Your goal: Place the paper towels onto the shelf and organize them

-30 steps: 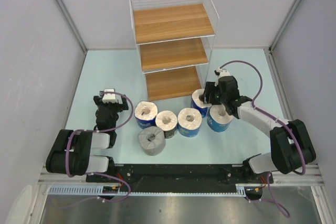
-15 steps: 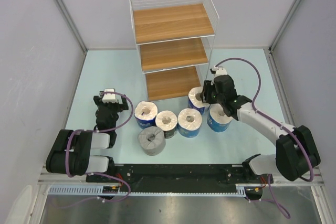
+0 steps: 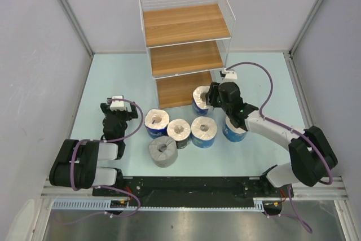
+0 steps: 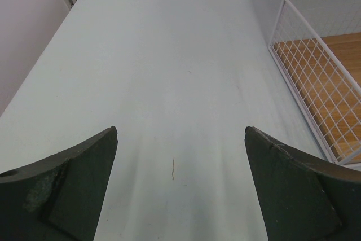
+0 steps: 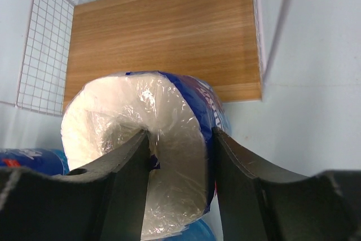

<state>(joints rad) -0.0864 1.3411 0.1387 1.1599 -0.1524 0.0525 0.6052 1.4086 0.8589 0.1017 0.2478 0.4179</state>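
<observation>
Now, right pincer [image 5: 180,136]: mine, pinching the held roll [image 5: 113,111], a blue-wrapped paper towel, through its wall. One finger [image 5: 124,196] appears to sit in the hollow core. The other finger [image 5: 237,184] presses the wrapper from outside.
Held roll, place: just in front of the bottom board [image 5: 163,43] of the shelf [image 3: 186,23], towards that board's right front corner in the top view. Its white end face is turned to my wrist camera. Whether it rests on the table [image 3: 113,77] I cannot tell.
Left pincer [image 4: 180,131]: spread wide, with only pale table surface between the fingers. It sits low at the left side of the table, and the shelf's wire side shows at the right edge of its wrist view.
Row on the table: left blue roll [image 3: 157,122], dark-wrapped roll [image 3: 179,132] and middle blue roll [image 3: 203,130], standing on end, cores up, packed close side by side.
Right blue roll [image 3: 231,134]: at the row's right end, partly hidden under my right arm.
Grey-wrapped roll [image 3: 163,151]: on end, nearer my bases than the row, just beside the left blue roll and the dark-wrapped roll.
Shelf: upright at the far middle of the table, three brown boards in a thin white wire frame.
</observation>
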